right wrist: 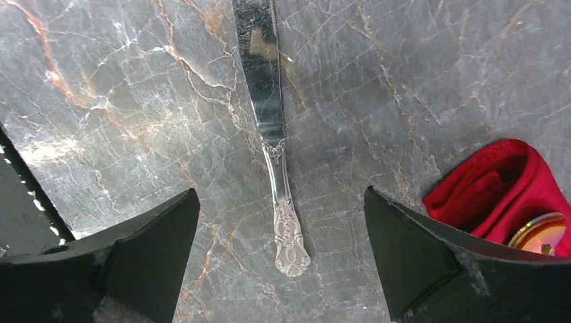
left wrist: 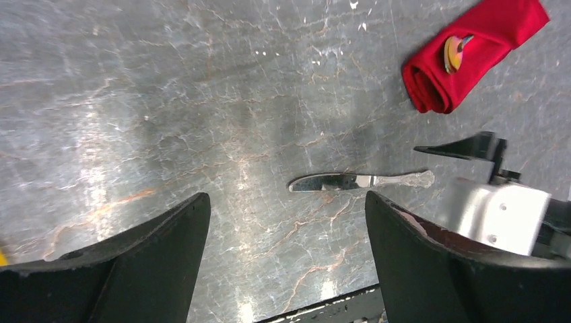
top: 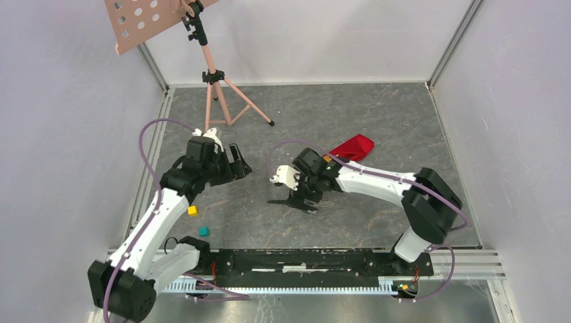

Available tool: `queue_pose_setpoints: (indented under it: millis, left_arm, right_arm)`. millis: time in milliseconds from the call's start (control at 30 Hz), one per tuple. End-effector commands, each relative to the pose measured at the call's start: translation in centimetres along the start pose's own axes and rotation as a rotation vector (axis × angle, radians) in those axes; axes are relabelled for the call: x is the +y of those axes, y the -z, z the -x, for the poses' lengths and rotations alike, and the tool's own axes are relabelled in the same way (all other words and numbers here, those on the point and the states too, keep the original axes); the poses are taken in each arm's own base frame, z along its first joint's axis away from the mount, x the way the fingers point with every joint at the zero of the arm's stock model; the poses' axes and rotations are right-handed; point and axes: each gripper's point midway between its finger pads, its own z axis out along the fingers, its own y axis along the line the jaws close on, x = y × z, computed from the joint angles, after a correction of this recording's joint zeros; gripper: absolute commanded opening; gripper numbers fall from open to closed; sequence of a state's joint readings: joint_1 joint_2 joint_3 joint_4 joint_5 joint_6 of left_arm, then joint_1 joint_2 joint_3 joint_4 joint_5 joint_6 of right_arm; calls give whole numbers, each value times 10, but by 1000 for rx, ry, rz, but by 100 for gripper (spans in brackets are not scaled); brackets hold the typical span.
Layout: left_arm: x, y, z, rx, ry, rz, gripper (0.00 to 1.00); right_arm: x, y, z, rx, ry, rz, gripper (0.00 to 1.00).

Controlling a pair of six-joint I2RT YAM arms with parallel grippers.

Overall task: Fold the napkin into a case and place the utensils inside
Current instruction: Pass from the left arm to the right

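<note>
The case (left wrist: pixel 471 50) lies folded on the table (left wrist: pixel 168 101), with a gold spoon (left wrist: pixel 453 54) bowl showing at its open end; a dark sliver beside the bowl may be another piece. The knife (right wrist: pixel 273 134) lies flat near the case. The right gripper (right wrist: pixel 279 222) hovers over the knife handle, fingers spread and touching nothing. The left gripper (left wrist: pixel 286 229) is spread and empty.
</note>
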State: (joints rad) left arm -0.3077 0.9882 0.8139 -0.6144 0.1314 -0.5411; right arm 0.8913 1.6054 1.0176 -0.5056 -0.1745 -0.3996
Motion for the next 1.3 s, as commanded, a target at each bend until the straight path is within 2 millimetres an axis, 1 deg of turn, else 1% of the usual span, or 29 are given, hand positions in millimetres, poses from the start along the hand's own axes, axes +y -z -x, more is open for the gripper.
queue_pose_setpoints:
  millis: [0,67,133,233,333,567,600,633,733,800,867,933,1000,1033,1067,1133,1167,1200,1267]
  left_arm:
    - [12,22,13,-113,-1,60,91]
    - [14,29,14,-136,-12,63,91]
    - [15,32,12,-147,-14,62,91]
    - [17,35,7,-151,-7,57,91]
    - [15,39,7,-166,-3,41,91]
    - [13,50,12,-198,-17,34,91]
    - [12,51,13,-204,-18,31,91]
    - [16,53,15,-222,-15,50,91]
    - [16,61,19,-253,-12,51,91]
    - [16,66,21,-273,-9,55,91]
    - [18,72,24,-298,-4,68,91]
    - [22,80,29,-332,8,90,92]
    - [29,88,32,-375,40,127,92]
    - [34,94,35,-406,64,150,93]
    - [38,99,37,-433,89,165,93]
    - [43,107,41,-486,129,180,95]
    - [43,110,42,-504,146,179,96]
    - [43,111,43,-516,161,171,97]
    - [40,107,43,-514,187,152,100]
  right_arm:
    - [2,0,-7,167,14,18,97]
    - [-1,-4,-8,221,11,22,88]
    - [-4,-10,-10,268,8,15,83]
    - [-7,-16,-6,314,10,-1,76]
    - [-11,-24,-6,362,14,-28,70]
    - [-7,-40,-21,447,24,-43,56]
    - [-6,-43,-25,454,26,-44,53]
    - [-5,-46,-26,450,26,-48,48]
    - [-3,-54,-32,441,29,-49,34]
    - [0,-57,-30,420,48,-41,27]
    - [1,-56,-29,398,69,-37,19]
    - [0,-53,-28,372,94,-44,13]
    - [-2,-47,-23,332,114,-57,7]
    - [0,-43,-18,296,134,-49,3]
    - [2,-40,-15,264,148,-39,1]
    - [5,-30,-6,194,176,-45,1]
    - [5,-26,-8,175,187,-52,1]
    - [5,-21,-5,144,200,-66,1]
    - [4,-13,-5,108,231,-84,1]
